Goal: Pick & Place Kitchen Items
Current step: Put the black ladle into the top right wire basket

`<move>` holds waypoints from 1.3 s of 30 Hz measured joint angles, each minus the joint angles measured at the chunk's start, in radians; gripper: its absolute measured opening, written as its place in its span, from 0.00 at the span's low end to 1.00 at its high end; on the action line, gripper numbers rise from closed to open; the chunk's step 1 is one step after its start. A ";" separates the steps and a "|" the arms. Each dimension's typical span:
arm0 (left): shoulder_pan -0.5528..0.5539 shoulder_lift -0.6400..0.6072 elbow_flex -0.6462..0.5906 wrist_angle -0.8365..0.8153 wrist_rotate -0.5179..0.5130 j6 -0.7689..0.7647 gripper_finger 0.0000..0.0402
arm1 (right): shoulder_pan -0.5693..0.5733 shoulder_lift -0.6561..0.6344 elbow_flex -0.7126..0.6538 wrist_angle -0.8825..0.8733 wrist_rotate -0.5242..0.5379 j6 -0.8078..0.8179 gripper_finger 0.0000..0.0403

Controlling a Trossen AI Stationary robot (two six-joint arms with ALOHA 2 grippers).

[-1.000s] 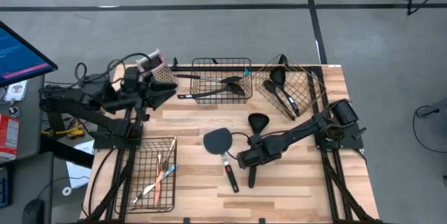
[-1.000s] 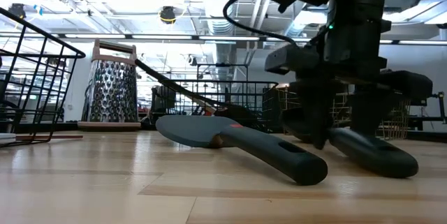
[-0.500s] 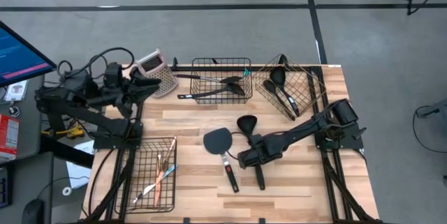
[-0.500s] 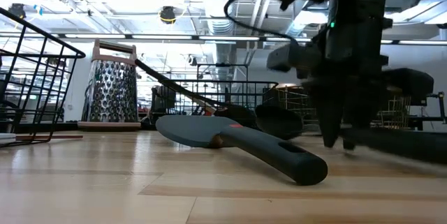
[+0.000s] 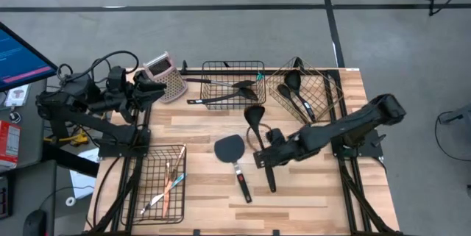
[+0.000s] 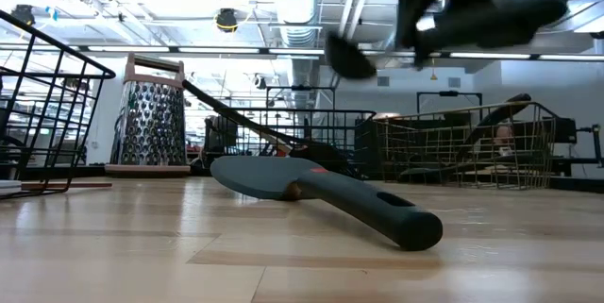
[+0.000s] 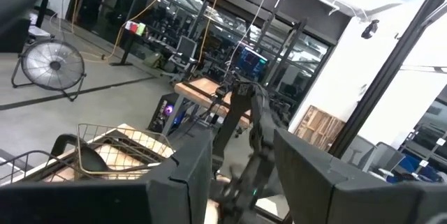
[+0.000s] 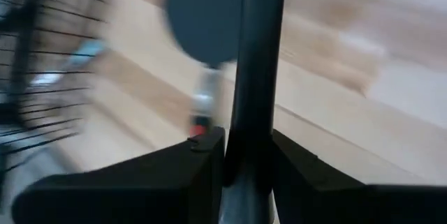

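My right gripper (image 5: 266,155) is shut on a black ladle (image 5: 259,129) and holds it above the middle of the table. In the low view the ladle (image 6: 349,58) floats high over the wood. A grey spatula (image 5: 229,148) with a black handle lies flat on the table just left of it and also shows in the low view (image 6: 311,194). My left gripper (image 5: 158,89) is open and empty by the table's far left corner, beside a metal grater (image 5: 163,70). My right gripper pinches the ladle's handle (image 8: 255,77) between its two fingers (image 8: 202,168), about halfway along it. The fingers come from above and lie across the handle. The ladle is lifted clear of the table, roughly level, with its bowl (image 5: 255,113) toward the far edge.
A black wire basket (image 5: 233,85) with dark utensils stands at the far middle. A gold wire basket (image 5: 305,93) with ladles stands at the far right. Another black basket (image 5: 162,184) at the near left holds thin orange and teal tools.
My right gripper has risen with the ladle, which was lying on the table and is now lifted clear. Its bowl has swung to the left. My left arm has drawn back toward the table's left edge.
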 joint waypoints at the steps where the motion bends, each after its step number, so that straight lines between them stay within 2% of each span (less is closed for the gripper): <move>1: 0.000 0.000 0.000 0.000 0.000 0.000 0.34 | 0.000 -0.029 0.000 0.015 0.013 -0.025 0.19; 6: 0.000 0.000 0.000 0.000 0.000 0.000 0.34 | 0.000 -0.151 0.000 0.114 0.071 -0.150 0.19; 9: 0.000 0.000 0.000 0.000 0.000 0.000 0.34 | 0.000 -0.207 0.000 0.205 0.070 -0.283 0.19; 15: 0.000 0.006 0.000 0.000 0.000 0.000 0.34 | 0.001 -0.277 0.002 0.423 -0.016 -0.496 0.19; 20: 0.000 0.024 0.000 -0.002 0.000 0.000 0.34 | 0.001 -0.287 0.002 0.604 -0.128 -0.638 0.19; 23: 0.000 0.038 0.000 -0.001 0.000 0.000 0.34 | 0.001 -0.285 0.002 0.667 -0.166 -0.678 0.19; 39: 0.000 0.086 0.000 0.005 -0.013 0.026 0.34 | -0.024 -0.284 0.002 0.660 -0.147 -0.683 0.19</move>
